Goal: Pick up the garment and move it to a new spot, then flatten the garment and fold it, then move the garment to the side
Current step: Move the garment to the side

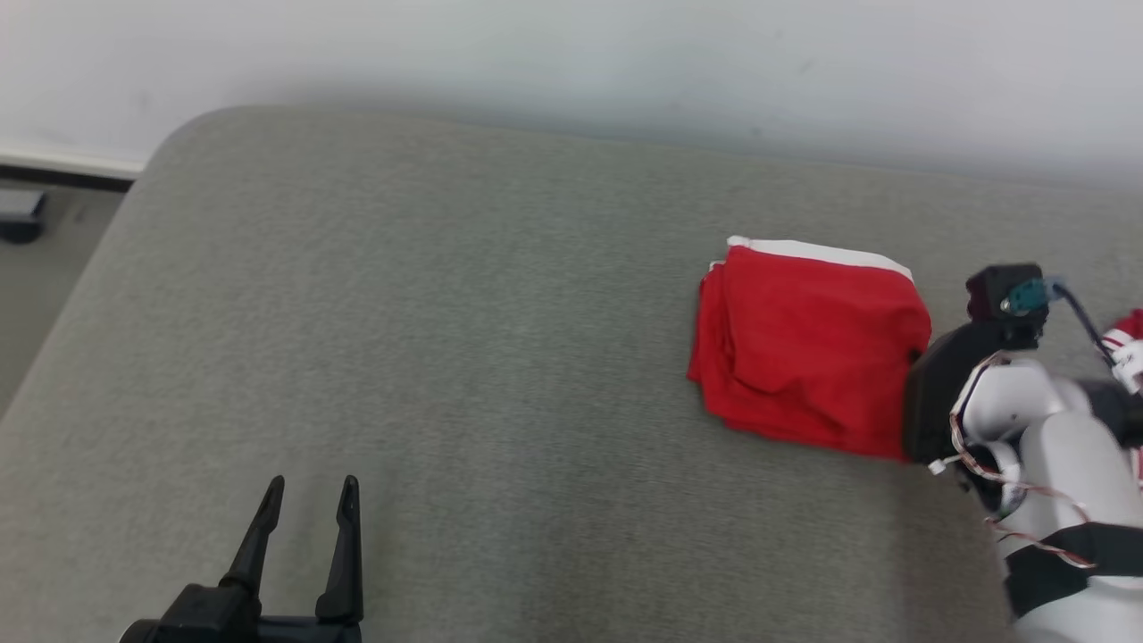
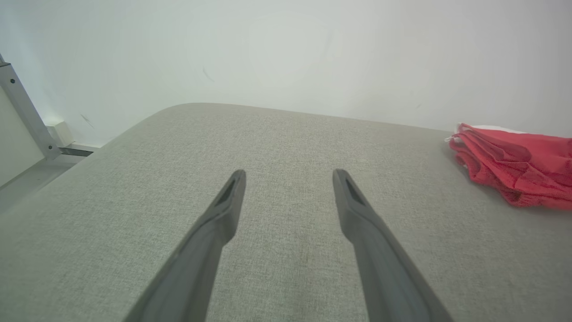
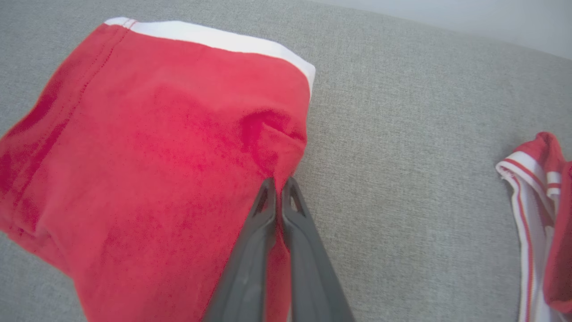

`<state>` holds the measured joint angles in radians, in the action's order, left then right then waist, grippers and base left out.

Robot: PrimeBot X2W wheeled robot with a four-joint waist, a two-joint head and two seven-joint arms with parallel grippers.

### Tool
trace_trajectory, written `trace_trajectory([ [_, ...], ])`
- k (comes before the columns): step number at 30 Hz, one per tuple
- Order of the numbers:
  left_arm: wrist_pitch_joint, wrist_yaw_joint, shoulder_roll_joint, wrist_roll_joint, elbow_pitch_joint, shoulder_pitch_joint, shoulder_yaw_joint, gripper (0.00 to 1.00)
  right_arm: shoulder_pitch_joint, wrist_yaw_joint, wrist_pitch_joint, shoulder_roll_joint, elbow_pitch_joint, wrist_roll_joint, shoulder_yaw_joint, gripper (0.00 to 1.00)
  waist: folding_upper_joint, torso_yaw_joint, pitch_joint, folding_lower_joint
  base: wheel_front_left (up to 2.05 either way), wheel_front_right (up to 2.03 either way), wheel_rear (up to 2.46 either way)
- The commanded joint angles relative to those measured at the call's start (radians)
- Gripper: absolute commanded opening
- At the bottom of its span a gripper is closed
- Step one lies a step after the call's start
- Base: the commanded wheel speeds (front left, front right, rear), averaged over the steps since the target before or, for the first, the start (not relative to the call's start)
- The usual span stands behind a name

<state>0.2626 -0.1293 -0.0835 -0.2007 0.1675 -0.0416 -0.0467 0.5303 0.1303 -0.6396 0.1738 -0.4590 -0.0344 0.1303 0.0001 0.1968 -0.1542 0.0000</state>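
Pinching red garment (image 3: 147,147) edge, right jaws closed; left jaws apart.

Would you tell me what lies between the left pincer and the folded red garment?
Nothing but bare grey upholstery; the head view shows it from the open left pincer across to the garment.

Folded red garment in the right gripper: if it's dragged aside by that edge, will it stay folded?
Probably not fully. The garment looks soft and floppy: it puckers where the right gripper pinches its edge. Held at one point, its stacked layers may slide apart. It likely weighs little, but the woven grey cushion may drag on it.
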Motion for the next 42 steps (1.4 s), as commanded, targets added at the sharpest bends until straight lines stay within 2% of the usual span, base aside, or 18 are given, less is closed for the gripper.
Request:
trace_trajectory([
  [1,0.003,-0.001,-0.008,-0.009,-0.006,0.003,0.000,1.00,-0.018,0.000,-0.027,0.066,0.049,-0.041,-0.050,0.00,-0.0001,-0.097,0.019,0.0000,0.00,0.00,0.00],
  [8,0.003,-0.001,-0.020,-0.017,-0.021,-0.018,-0.008,1.00,-0.046,0.000,-0.071,0.267,0.183,-0.154,-0.211,0.00,-0.0001,-0.210,0.004,0.0000,0.00,0.00,0.00],
  [14,0.003,-0.001,-0.038,-0.022,-0.026,-0.047,-0.023,1.00,-0.002,0.000,-0.007,0.435,0.185,-0.208,-0.361,0.00,-0.0001,-0.264,-0.051,0.0000,0.00,0.00,0.00],
  [15,0.003,-0.001,-0.038,-0.022,-0.026,-0.047,-0.023,1.00,-0.002,0.000,-0.007,0.435,0.185,-0.208,-0.361,0.00,-0.0001,-0.264,-0.051,0.0000,0.00,0.00,0.00],
  [18,0.003,-0.001,-0.050,-0.029,-0.024,-0.068,-0.033,1.00,0.033,0.000,0.027,0.493,0.153,-0.232,-0.426,0.00,-0.0001,-0.276,-0.088,0.0000,0.00,0.00,0.00],
  [22,0.003,-0.001,-0.066,-0.035,-0.023,-0.095,-0.050,1.00,0.090,0.000,0.072,0.553,0.102,-0.228,-0.452,0.00,-0.0001,-0.279,-0.133,0.0000,0.00,0.00,0.00],
  [28,0.003,-0.001,-0.076,-0.043,-0.024,-0.129,-0.074,1.00,0.122,0.000,0.111,0.642,0.060,-0.217,-0.429,0.00,-0.0001,-0.249,-0.179,0.0000,0.00,0.00,0.00],
  [33,0.003,-0.001,-0.074,-0.048,-0.025,-0.130,-0.078,1.00,0.075,0.000,0.108,0.686,0.055,-0.207,-0.347,0.00,-0.0001,-0.225,-0.193,0.0000,0.00,0.00,0.00],
  [37,0.003,-0.001,-0.078,-0.048,-0.024,-0.126,-0.086,1.00,0.019,0.000,0.099,0.684,0.028,-0.172,-0.263,0.00,-0.0001,-0.209,-0.201,0.0000,0.00,0.00,0.00],
  [42,0.003,-0.001,-0.086,-0.052,-0.019,-0.133,-0.100,1.00,-0.030,0.000,0.108,0.625,-0.011,-0.082,-0.105,0.00,-0.0001,-0.195,-0.205,0.0000,0.00,0.00,0.00],
])
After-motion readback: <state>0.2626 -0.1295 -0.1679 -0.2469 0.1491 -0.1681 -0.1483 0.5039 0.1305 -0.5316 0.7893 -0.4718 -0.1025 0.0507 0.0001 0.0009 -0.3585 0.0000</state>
